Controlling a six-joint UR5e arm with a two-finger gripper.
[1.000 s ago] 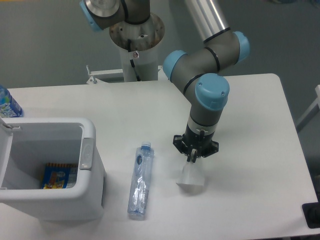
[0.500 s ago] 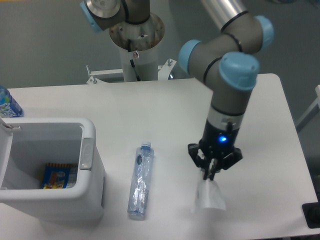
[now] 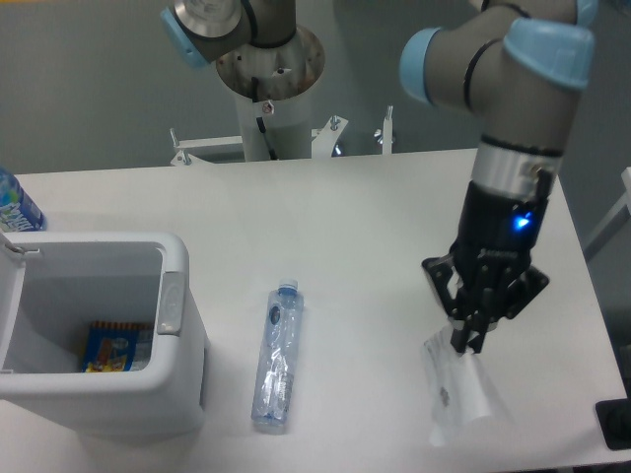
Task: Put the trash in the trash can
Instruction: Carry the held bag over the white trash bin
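Your claw hangs over the right part of the bench, fingers pinched together on the top edge of the small white bag, which dangles below it with a bit of dark print showing on its face. A blue light glows on the wrist just above.

Far to the left of the claw, at the bench's left edge, you have the white trash can, open at the top, with the grey latch tab on its near right rim and the lid tipped back at the far left side. A blue-and-yellow snack packet lies on its floor. Behind the can, at the frame's left edge, part of a bottle with a blue-and-white label shows.

Between the can and your claw, the clear water bottle lies on its side on the bench, blue cap pointing away from the camera, just beside the can's right wall but not touching it, and well apart from the claw.

Bare bench surface stretches from the bottle across to the claw. To the claw's right, the bench's right edge is near; the bag's lower end hangs close to the front edge.
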